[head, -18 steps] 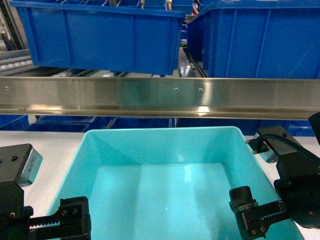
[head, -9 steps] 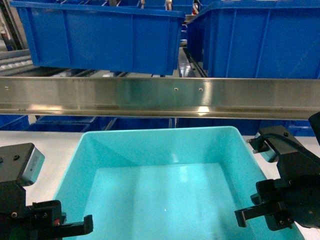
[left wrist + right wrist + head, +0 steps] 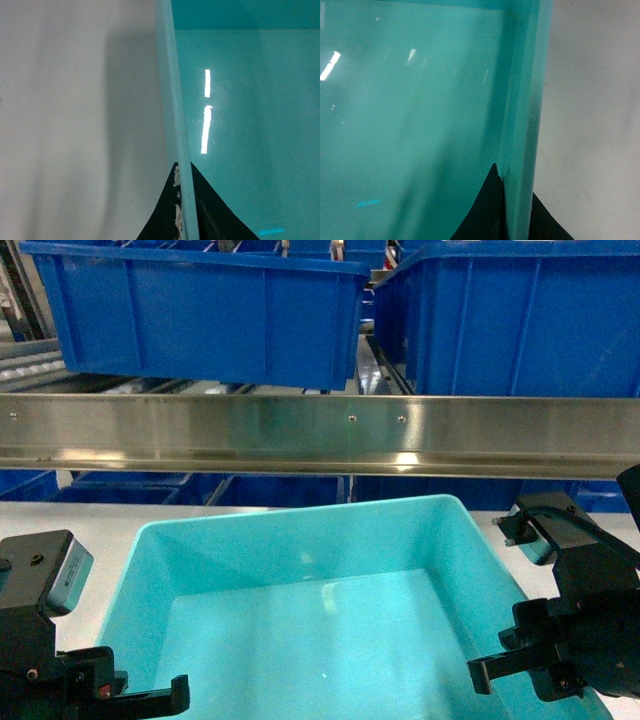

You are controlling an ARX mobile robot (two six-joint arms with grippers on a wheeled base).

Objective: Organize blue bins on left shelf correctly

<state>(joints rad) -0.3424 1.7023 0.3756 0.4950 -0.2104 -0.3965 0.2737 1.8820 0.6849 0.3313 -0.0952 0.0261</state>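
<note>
The light turquoise blue bin [image 3: 320, 640] sits low in the head view, in front of the shelf's steel rail [image 3: 320, 430]. My left gripper [image 3: 150, 702] is shut on the bin's left wall. In the left wrist view the rim [image 3: 172, 100] runs between the black fingers [image 3: 162, 220] of that gripper [image 3: 186, 212]. My right gripper [image 3: 502, 676] is shut on the right wall. The right wrist view shows the right gripper [image 3: 514, 212] pinching the wall [image 3: 520, 125]. The bin is empty and looks slightly skewed, its far left corner lower in view.
Two dark royal-blue ribbed bins [image 3: 200, 310] [image 3: 520, 320] stand on the shelf tier above the rail. More dark blue bins [image 3: 120, 487] show below it. The white tabletop [image 3: 60, 520] [image 3: 60, 125] [image 3: 595, 125] lies under and beside the turquoise bin.
Both grippers went from open to shut on the bin's side walls. Since then the bin has shifted: its far left corner sits lower in view and the bin looks larger.
</note>
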